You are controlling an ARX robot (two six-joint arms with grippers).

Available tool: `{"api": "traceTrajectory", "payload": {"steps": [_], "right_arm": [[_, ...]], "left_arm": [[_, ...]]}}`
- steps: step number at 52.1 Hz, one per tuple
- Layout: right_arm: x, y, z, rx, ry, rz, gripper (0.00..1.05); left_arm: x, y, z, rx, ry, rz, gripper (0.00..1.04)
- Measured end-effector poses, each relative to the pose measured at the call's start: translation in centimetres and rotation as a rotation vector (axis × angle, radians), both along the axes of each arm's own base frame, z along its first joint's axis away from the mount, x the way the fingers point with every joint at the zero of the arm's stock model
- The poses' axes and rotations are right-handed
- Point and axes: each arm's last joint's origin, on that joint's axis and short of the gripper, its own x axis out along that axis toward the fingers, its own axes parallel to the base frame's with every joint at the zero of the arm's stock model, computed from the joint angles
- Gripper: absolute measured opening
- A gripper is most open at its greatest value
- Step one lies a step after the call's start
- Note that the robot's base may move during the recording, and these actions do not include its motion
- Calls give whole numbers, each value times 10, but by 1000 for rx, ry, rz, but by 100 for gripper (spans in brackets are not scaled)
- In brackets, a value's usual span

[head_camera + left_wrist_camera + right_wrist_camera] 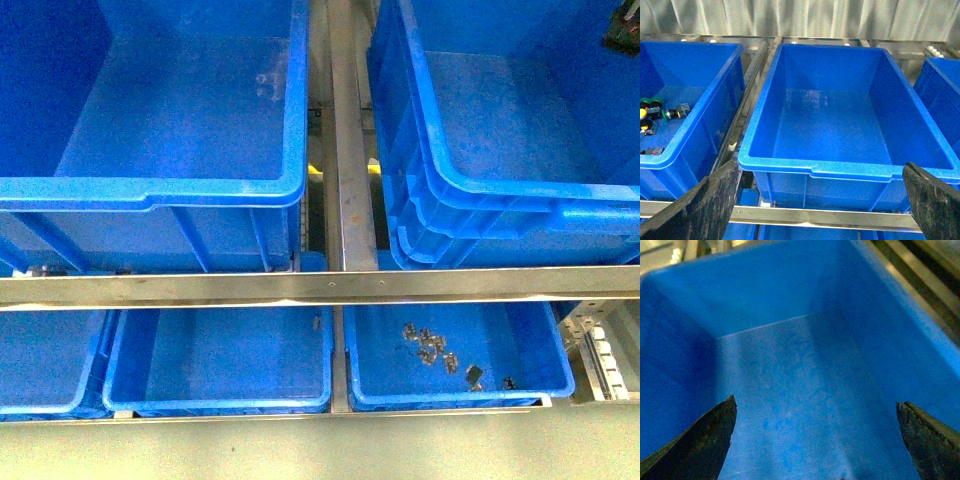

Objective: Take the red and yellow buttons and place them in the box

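Yellow button [642, 114]: round cap | box [850, 169]: smooth blue plastic, rectangular

From the left wrist camera I see one yellow button [642, 114], half cut off at the frame edge. Its round yellow cap lies among green-capped switches [646, 103] on the floor of a blue bin [700, 117]. I cannot pick out any red caps. The neighbouring box [840, 169] is blue, upright and open-topped.

small parts [440, 355] in lower bin [560, 385] at 5 o'clock too tiny to identify, buttons [652, 111] cut by left wrist frame edge
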Motion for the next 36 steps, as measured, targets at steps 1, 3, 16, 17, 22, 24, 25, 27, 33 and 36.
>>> {"api": "traceTrajectory", "payload": {"steps": [1,3,16,17,22,24,25,27,33,36], "right_arm": [[-5,0,5,-3,-5,1,97],[-14,0,13,-5,-16,0,97],[-103,7,63,-14,-85,22,97],[-111,8,66,-14,-91,23,97],[-139,8,76,-12,-130,29,97],[-152,8,81,-16,-144,21,97],[-158,8,83,-18,-148,13,97],[-170,10,86,-28,-148,7,97],[-203,16,91,-50,-161,1,97],[-219,19,93,-56,-172,-6,97]], "left_arm": [[0,0,0,0,0,0,97],[0,0,0,0,0,0,97],[0,0,0,0,0,0,97],[0,0,0,0,0,0,97],[0,0,0,0,0,0,97],[0,0,0,0,0,0,97],[0,0,0,0,0,0,97],[0,0,0,0,0,0,97],[0,0,0,0,0,0,97],[0,0,0,0,0,0,97]]}}
